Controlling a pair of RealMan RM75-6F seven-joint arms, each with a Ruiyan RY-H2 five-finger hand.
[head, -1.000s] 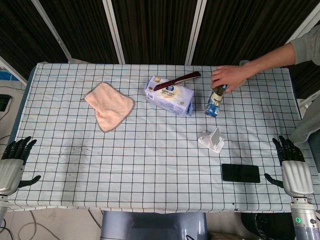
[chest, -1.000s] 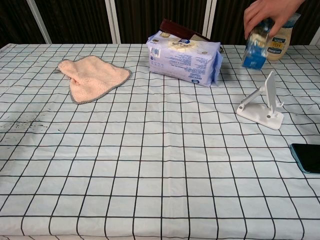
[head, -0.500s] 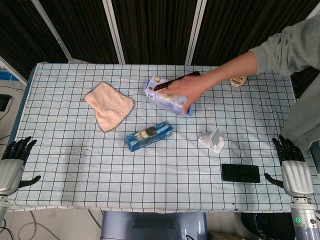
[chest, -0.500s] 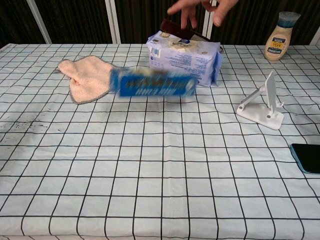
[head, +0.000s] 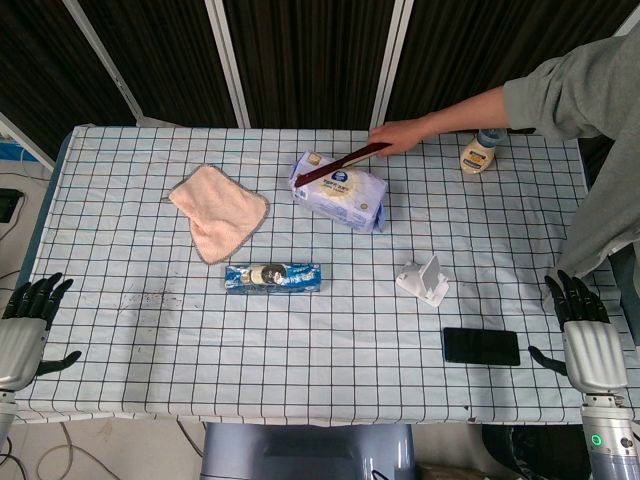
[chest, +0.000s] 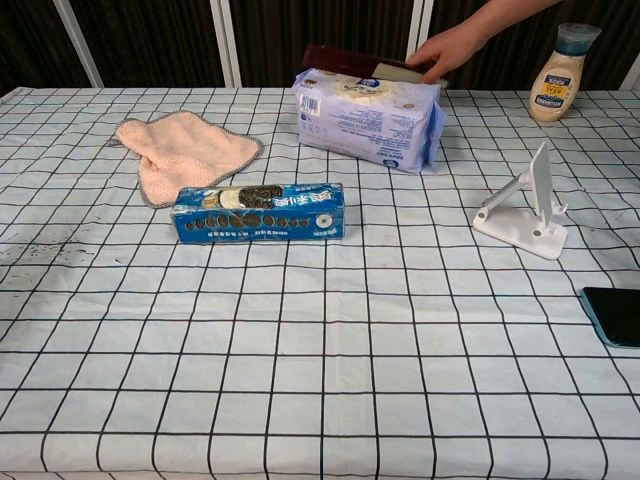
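Observation:
My left hand (head: 27, 328) hangs off the table's near left corner, fingers spread, holding nothing. My right hand (head: 585, 335) hangs off the near right corner, also spread and empty; the black phone (head: 481, 346) is the thing nearest it. Neither hand shows in the chest view. A blue cookie packet (head: 273, 277) (chest: 259, 212) lies flat near the table's middle. A person's hand (head: 395, 136) (chest: 448, 48) grips a dark red flat object (head: 340, 162) (chest: 350, 60) lying on the white-blue tissue pack (head: 339, 190) (chest: 368, 114).
A pink cloth (head: 220, 211) (chest: 181, 148) lies at the back left. A white phone stand (head: 424, 280) (chest: 527, 204) sits right of centre. A dressing bottle (head: 477, 153) (chest: 558, 86) stands at the back right. The person's arm reaches over the table's far side. Dark specks (head: 150, 294) mark the tablecloth's near left.
The person tossed the blue cookie packet to mid-table, left the dressing bottle at the back right, and moved their hand to the dark red object. My hands have not moved.

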